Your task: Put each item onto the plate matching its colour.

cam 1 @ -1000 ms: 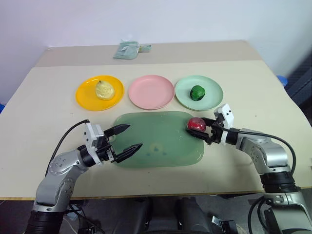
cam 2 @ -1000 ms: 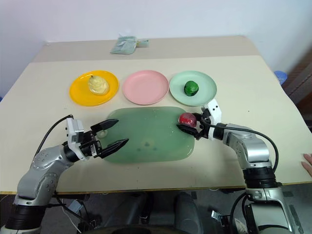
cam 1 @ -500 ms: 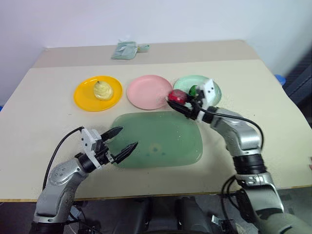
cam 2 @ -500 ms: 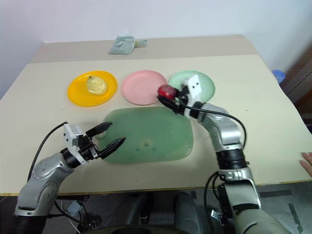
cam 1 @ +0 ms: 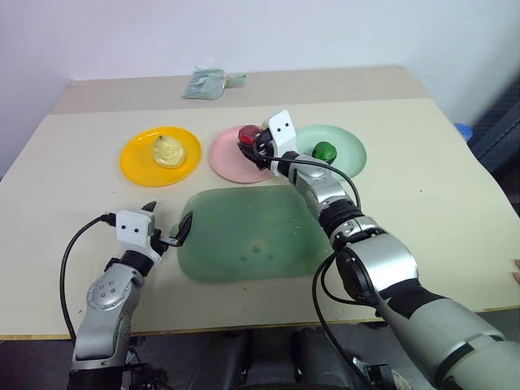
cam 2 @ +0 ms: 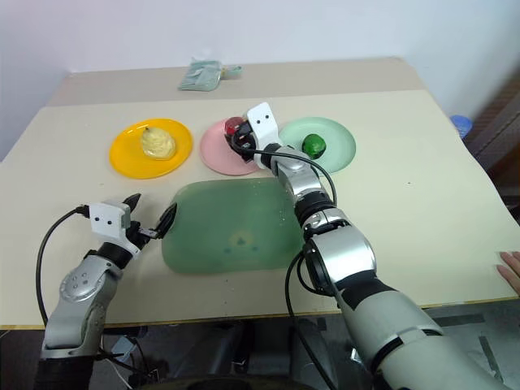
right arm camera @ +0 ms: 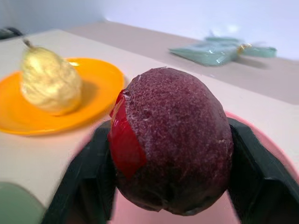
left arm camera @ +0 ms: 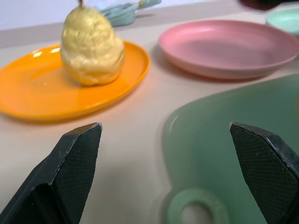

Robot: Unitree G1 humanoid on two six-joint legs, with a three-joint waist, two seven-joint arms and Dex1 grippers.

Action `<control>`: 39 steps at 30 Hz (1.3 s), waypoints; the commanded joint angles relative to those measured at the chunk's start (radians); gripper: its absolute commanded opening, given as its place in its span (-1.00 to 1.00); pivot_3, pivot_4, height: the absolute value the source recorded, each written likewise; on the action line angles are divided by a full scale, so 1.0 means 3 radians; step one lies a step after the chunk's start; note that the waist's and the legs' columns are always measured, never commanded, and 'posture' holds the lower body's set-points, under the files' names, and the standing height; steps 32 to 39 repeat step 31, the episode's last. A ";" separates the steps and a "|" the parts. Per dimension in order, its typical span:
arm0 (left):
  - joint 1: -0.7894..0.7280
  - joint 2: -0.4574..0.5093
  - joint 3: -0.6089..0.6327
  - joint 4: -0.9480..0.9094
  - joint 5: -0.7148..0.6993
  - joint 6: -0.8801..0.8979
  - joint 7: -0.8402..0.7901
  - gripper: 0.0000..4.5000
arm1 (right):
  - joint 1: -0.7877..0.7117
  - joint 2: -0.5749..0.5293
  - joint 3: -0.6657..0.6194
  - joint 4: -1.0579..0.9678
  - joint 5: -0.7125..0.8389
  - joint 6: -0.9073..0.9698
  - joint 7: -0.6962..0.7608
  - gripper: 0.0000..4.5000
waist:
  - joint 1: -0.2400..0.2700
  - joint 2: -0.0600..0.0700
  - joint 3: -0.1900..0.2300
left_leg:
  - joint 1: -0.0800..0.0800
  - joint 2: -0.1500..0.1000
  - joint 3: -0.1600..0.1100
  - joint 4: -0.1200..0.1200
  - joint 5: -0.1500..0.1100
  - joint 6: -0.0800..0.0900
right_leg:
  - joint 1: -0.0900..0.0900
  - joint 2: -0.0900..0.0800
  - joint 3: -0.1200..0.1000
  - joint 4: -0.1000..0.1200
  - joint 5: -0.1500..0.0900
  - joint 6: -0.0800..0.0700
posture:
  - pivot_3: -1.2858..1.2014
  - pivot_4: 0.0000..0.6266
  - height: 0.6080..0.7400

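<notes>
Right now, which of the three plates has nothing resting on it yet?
The pink plate: the red-pink ball is over it in the right gripper. The others carry the pear and green ball.

A: A grainy, matt skin is seen on the red-pink ball [right arm camera: 173,149], lumpy rough texture on the pale yellow pear-shaped lump [left arm camera: 92,46].

B: Yep, glossy smooth plastic is shown by the round orange-yellow plate [left arm camera: 28,100]; the translucent green tray [cam 1: 244,244] looks slick.
</notes>
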 commanded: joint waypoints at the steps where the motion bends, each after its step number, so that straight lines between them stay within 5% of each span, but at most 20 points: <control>1: 0.0081 0.0032 0.0038 -0.0251 -0.0005 -0.0110 -0.0042 1.00 | -0.0163 0.0020 -0.0090 0.0052 -0.0043 -0.0168 0.0030 0.97 | -0.0009 0.0001 0.0000 | 0.0000 0.0000 0.0000 -0.0001 0.0000 -0.0001 | -0.0001 0.0000 0.0000 0.0001 0.0000 0.0000 | 0.03 -0.52 1.00; 7: 0.0076 0.0101 0.0016 -0.0309 -0.0064 -0.0204 -0.0240 1.00 | 0.0046 -0.0188 -0.0194 -0.0358 0.0088 -0.0284 0.0636 0.97 | 0.0004 0.0001 0.0000 | -0.0002 0.0000 0.0000 -0.0001 0.0002 -0.0002 | -0.0005 0.0000 0.0001 0.0002 0.0000 0.0000 | 0.03 -0.52 1.00; 9: 0.0054 0.0170 0.0006 -0.0307 -0.0093 -0.0189 -0.0350 1.00 | 0.0397 -0.0341 -0.0169 -0.0977 0.0174 -0.0160 0.0915 0.97 | 0.0024 0.0001 0.0000 | -0.0002 0.0000 0.0000 0.0000 0.0001 -0.0002 | -0.0004 0.0000 0.0001 0.0001 0.0000 0.0000 | 0.03 -0.52 1.00; 16: -0.0033 0.0399 0.0152 -0.0255 -0.0351 -0.0093 -0.0670 1.00 | 0.2280 -0.1254 -0.0321 -0.4137 0.0644 0.1321 0.1124 0.97 | 0.0099 0.0002 0.0000 | -0.0007 0.0000 0.0000 0.0004 -0.0001 0.0001 | -0.0005 -0.0003 0.0001 0.0000 0.0000 0.0000 | 0.03 -0.52 1.00; 22: 0.0073 0.0724 0.0401 -0.0293 -0.0670 0.0081 -0.1004 1.00 | 0.3704 -0.1839 -0.0994 -0.5583 0.1050 0.2110 0.0993 0.97 | 0.0104 0.0003 -0.0002 | -0.0009 0.0003 0.0004 -0.0003 -0.0010 0.0015 | 0.0001 -0.0003 0.0004 0.0002 0.0000 -0.0001 | 0.03 -0.52 1.00; 27: 0.0092 0.0879 0.0366 -0.0257 -0.0768 0.0135 -0.1249 1.00 | 0.4522 -0.1954 -0.1469 -0.6005 0.1194 0.2216 0.0956 0.97 | 0.0128 0.0002 -0.0002 | -0.0001 0.0003 0.0004 0.0002 -0.0013 0.0020 | 0.0020 -0.0004 0.0002 -0.0008 0.0000 0.0000 | 0.03 -0.52 1.00; 39: 0.0074 0.0950 0.0330 -0.0193 -0.0759 0.0155 -0.1389 1.00 | 0.4673 -0.1921 -0.1598 -0.6052 0.1238 0.2207 0.0865 0.97 | 0.0111 0.0002 -0.0002 | 0.0006 0.0003 0.0004 0.0005 -0.0015 0.0022 | 0.0029 -0.0005 0.0001 -0.0010 0.0000 0.0000 | 0.03 -0.52 1.00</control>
